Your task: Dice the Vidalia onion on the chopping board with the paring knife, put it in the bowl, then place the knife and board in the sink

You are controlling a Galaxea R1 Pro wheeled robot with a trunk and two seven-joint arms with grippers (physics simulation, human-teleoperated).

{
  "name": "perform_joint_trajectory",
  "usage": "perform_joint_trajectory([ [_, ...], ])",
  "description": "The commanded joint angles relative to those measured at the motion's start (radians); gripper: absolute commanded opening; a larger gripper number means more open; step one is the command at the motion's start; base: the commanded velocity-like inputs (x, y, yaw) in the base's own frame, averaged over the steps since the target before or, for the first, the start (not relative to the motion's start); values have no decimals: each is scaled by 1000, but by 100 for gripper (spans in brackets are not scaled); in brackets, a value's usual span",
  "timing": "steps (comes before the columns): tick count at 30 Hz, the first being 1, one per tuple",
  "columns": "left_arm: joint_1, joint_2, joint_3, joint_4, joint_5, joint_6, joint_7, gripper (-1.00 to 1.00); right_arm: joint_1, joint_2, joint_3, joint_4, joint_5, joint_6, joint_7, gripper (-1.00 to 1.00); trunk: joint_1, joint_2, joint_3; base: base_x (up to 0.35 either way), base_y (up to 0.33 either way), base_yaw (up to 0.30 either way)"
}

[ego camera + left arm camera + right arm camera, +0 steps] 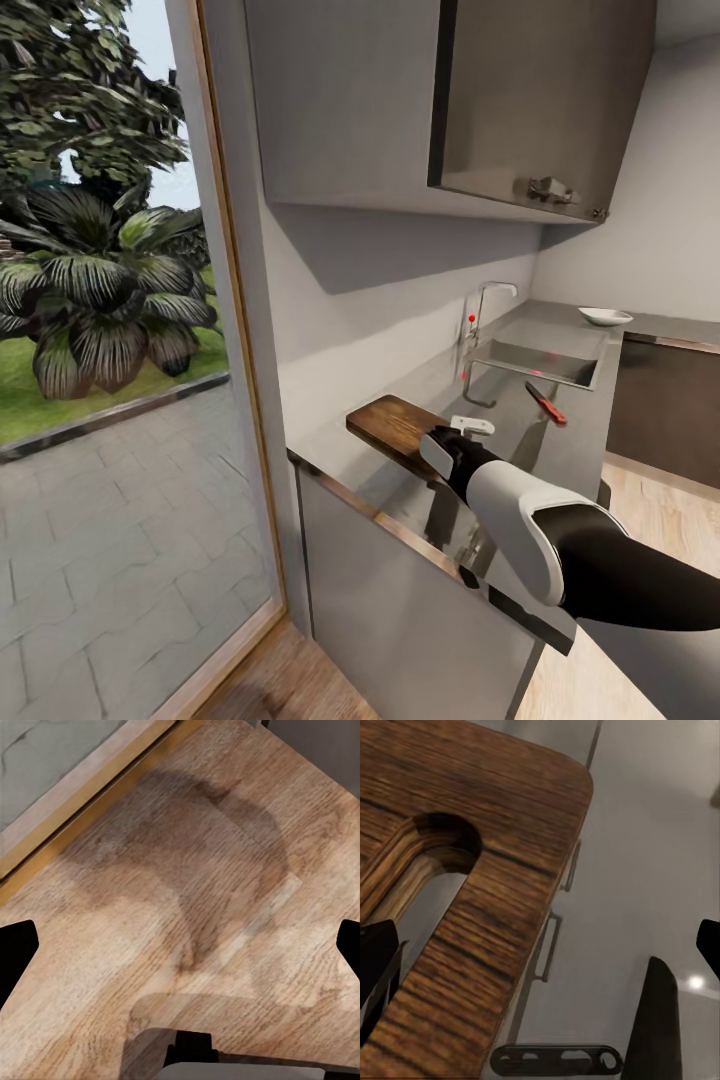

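Chopping board [392, 425]: dark brown wood, streaked grain; in the right wrist view [472, 870] the grain runs in fine dark lines, with lighter tan wood inside the handle slot. Countertop [560, 335]: smooth mid grey. Cabinet fronts [400, 610] below: darker grey. Sink [530, 362]: grey steel. Tap [485, 310]: chrome with a red knob. Paring knife [546, 402]: red handle, dark blade. Bowl [605, 316]: white. Right arm [560, 540]: white shell over black. Floor [195, 892]: light tan wood grain, darker shadow patch. Plant [95, 290] outside: dark green leaves, pale striping.
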Motion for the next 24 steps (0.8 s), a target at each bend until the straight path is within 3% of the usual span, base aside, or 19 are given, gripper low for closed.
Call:
perform_joint_trajectory([
  [1,0,0,-1,-2,5,-1,1,100,1,0,4,-2,-5,10,-4,100,0,0,-1,0,0,0],
  [6,0,0,-1,-2,5,-1,1,100,4,0,4,-2,-4,10,-4,100,0,0,-1,0,0,0],
  [7,0,0,-1,-2,5,-1,1,100,4,0,4,-2,-4,10,-4,-100,0,0,-1,0,0,0],
  [24,0,0,-1,24,3,-2,2,100,4,0,4,-2,-4,10,-4,-100,0,0,-1,0,0,0],
])
